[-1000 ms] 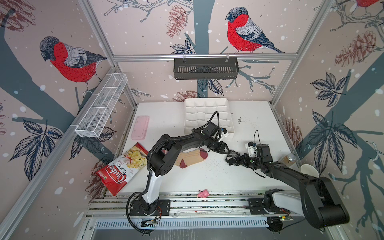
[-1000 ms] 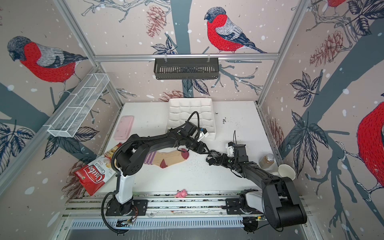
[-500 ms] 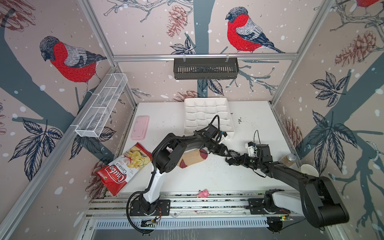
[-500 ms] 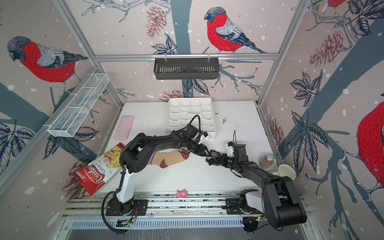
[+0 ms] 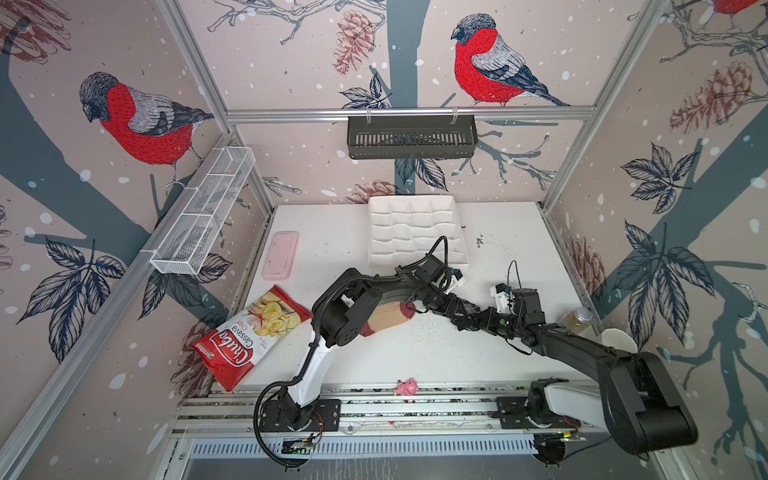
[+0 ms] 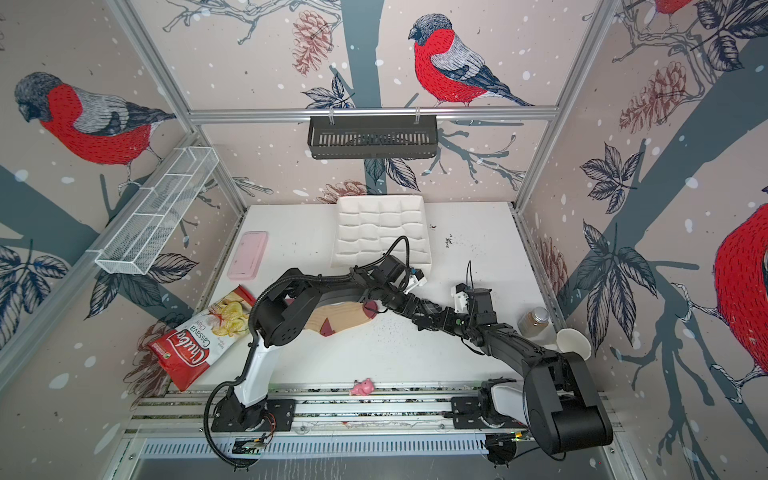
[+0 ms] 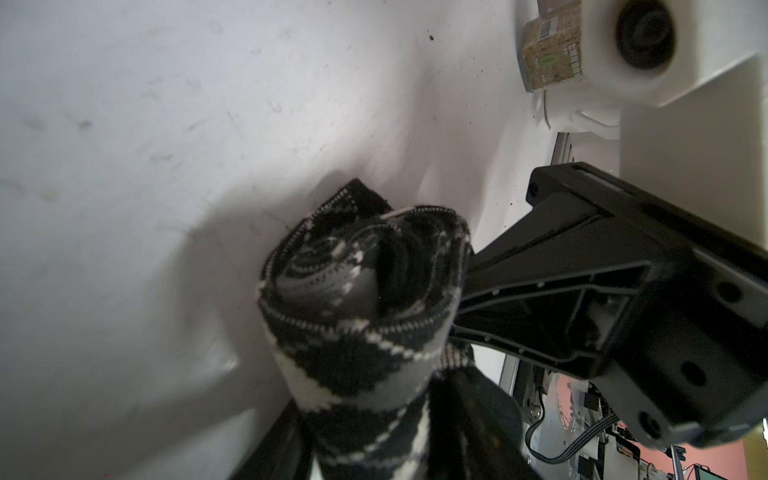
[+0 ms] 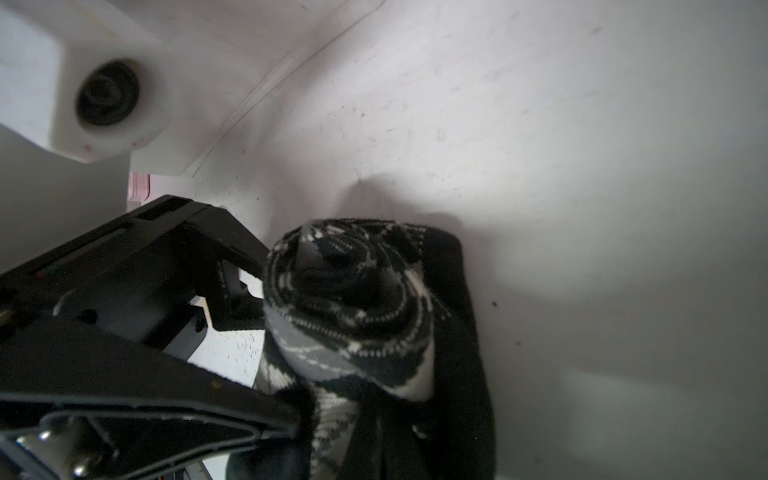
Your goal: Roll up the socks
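Top views both put a small pink toy (image 5: 406,387) nearest, sitting on the front rail (image 5: 415,409). Beyond it, on the white table (image 5: 415,357), a red-and-white chips bag (image 5: 245,336) lies at the left edge and a paper cup (image 5: 619,340) stands at the right edge. Farther in, the tan sock (image 6: 345,318) lies flat and unrolled with its maroon toe pointing right, partly covered by the left arm (image 5: 345,320). Just right of that toe, the left arm and the right arm (image 5: 582,353) meet tip to tip near mid-table.

The left wrist view shows the argyle sock (image 7: 361,332) at that spot. It is wound into a tight spiral roll with a loose tail trailing from it. The left gripper (image 8: 249,291) has its jaws partway apart, closing around the outside of the roll but not yet clamped on it. The right gripper (image 7: 473,291) meets the roll's outer side with its jaws pressed together, its tips pinching fabric there. Whether the roll rests on the table or hangs just above it, I cannot tell.

A brown jar (image 5: 579,318) stands just behind the cup. Farther back, a pink case (image 5: 280,254) lies at the left and a white quilted tray (image 5: 415,232) sits at rear centre. A black basket (image 5: 411,137) hangs on the back wall and a wire basket (image 5: 203,210) on the left wall.
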Tool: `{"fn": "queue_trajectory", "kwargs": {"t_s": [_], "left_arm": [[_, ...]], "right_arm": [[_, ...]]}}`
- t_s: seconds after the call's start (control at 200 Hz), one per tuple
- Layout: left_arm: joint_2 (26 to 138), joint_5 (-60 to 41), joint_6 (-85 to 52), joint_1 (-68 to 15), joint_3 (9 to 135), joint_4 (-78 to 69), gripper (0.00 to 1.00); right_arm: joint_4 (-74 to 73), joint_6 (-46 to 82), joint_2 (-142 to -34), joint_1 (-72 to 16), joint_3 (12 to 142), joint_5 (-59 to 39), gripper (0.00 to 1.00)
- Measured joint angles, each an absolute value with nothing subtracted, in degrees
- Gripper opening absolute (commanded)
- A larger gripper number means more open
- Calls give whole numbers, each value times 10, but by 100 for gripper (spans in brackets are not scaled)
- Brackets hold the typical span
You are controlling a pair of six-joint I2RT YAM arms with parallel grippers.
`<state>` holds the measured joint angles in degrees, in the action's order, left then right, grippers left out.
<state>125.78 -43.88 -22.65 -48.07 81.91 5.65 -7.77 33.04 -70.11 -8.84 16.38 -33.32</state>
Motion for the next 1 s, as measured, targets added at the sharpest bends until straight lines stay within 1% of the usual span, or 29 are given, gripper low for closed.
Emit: {"fn": "queue_trajectory", "kwargs": {"t_s": [0.115, 0.23, 0.29, 0.335, 0.405, 0.48, 0.53, 0.705, 0.781, 0.816, 1.001], "left_arm": [[1263, -441, -238, -484, 821, 44, 46], [1269, -446, -253, -484, 821, 33, 34], [1271, -449, -255, -484, 821, 29, 31], [1272, -450, -255, -484, 821, 25, 26], [1273, -453, -257, -484, 821, 23, 22], [1274, -456, -270, -484, 821, 18, 12], [1274, -460, -272, -484, 818, 11, 0], [1262, -459, -287, -484, 791, -28, 0], [1254, -452, -295, -486, 789, -27, 0], [1249, -449, -295, -486, 790, -25, 0], [1202, -429, -261, -486, 809, 22, 0]], "right_arm": [[-84, 330, -705, -88, 161, -338, 1], [-95, 331, -709, -87, 158, -342, 1], [-98, 331, -709, -87, 157, -342, 2], [-99, 331, -709, -87, 156, -342, 1], [-100, 331, -709, -87, 156, -342, 2], [-102, 331, -709, -87, 156, -342, 1], [-104, 331, -708, -87, 154, -342, 1], [-99, 331, -700, -86, 154, -342, 3], [-82, 331, -685, -86, 159, -341, 11], [-69, 331, -675, -83, 164, -340, 14], [11, 318, -596, -56, 225, -340, 17]]}}
